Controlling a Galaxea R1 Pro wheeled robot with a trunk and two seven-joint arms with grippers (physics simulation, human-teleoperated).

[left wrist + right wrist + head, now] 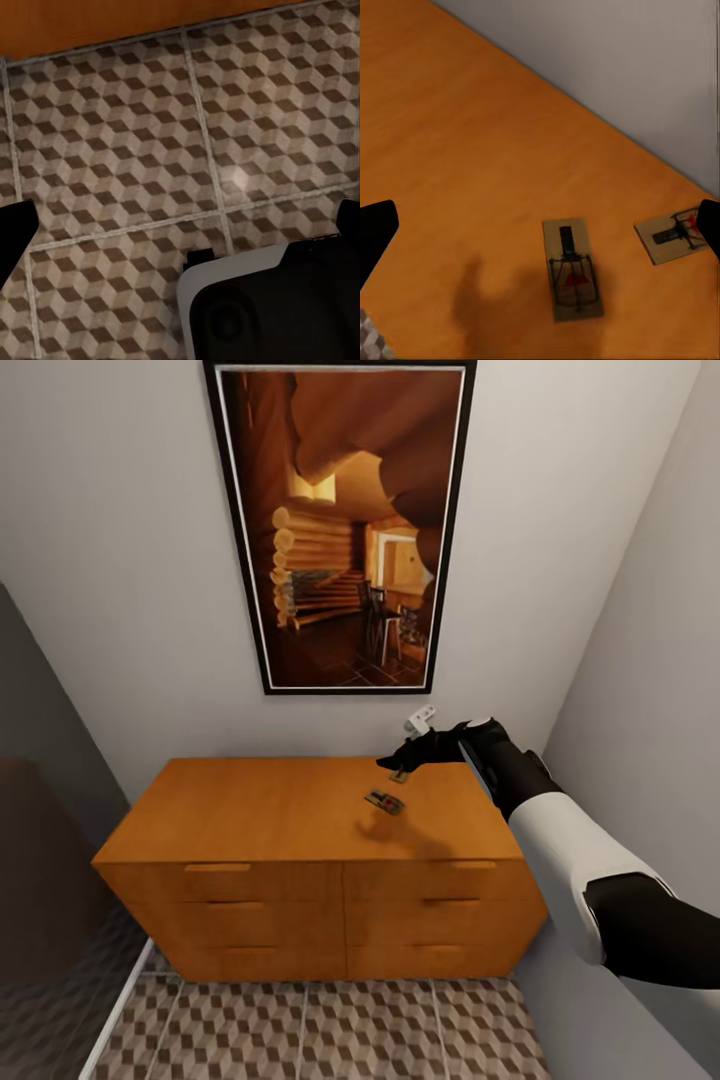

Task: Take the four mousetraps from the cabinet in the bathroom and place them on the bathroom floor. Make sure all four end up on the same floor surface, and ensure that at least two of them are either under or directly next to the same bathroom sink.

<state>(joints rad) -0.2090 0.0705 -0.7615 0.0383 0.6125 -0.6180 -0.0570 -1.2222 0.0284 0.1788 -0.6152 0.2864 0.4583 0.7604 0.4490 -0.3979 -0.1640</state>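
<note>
Two mousetraps (pixel 573 270) (pixel 671 234) lie right of centre on the cabinet (pixel 280 810) top, near the wall. The right gripper (pixel 400 762) hovers above them, jaws spread, holding nothing. Descending off-centre could push a trap away, or perhaps snap its wire.

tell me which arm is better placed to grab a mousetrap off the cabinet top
Right. The right gripper hovers open over the cabinet top, by two mousetraps. The left gripper points down at the bathroom floor.
</note>
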